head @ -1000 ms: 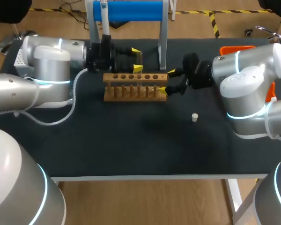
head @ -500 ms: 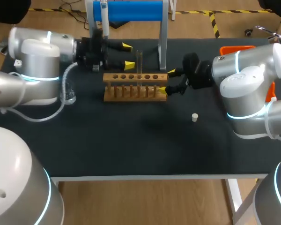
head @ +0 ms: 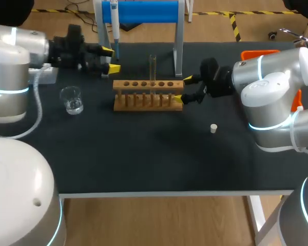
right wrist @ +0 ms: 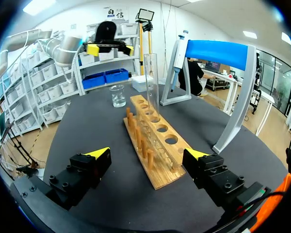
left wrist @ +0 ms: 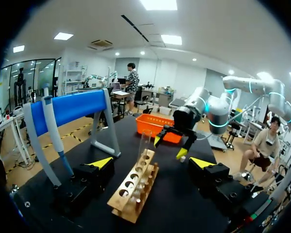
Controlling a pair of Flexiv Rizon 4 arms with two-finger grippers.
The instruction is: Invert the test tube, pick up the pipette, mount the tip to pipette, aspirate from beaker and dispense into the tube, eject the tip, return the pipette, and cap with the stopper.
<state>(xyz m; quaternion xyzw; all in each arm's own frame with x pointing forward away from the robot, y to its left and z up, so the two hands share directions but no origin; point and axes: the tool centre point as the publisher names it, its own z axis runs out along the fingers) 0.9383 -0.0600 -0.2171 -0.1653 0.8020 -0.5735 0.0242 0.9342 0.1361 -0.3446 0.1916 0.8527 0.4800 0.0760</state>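
A clear test tube (head: 153, 65) stands upright in the wooden rack (head: 149, 95), also seen as the tube (left wrist: 144, 142) and the tube (right wrist: 151, 81) in the wrist views. The pipette (head: 114, 21) hangs on the blue stand (head: 143, 11). My left gripper (head: 112, 60) is open and empty, left of the rack and just below the pipette (left wrist: 53, 141). Off the rack's right end, my right gripper (head: 183, 88) is open and empty, with the rack (right wrist: 155, 141) ahead of its fingers. A glass beaker (head: 72, 100) stands at the left. The small white stopper (head: 213, 128) lies at the right.
An orange bin (head: 259, 53) sits at the back right edge. A white box (head: 47, 75) lies behind my left arm. The stand's white leg (head: 178, 48) rises just behind the rack's right half.
My left arm has drawn back to the left, away from the rack, leaving the tube standing in it. The beaker has come into view. The right arm has not moved.
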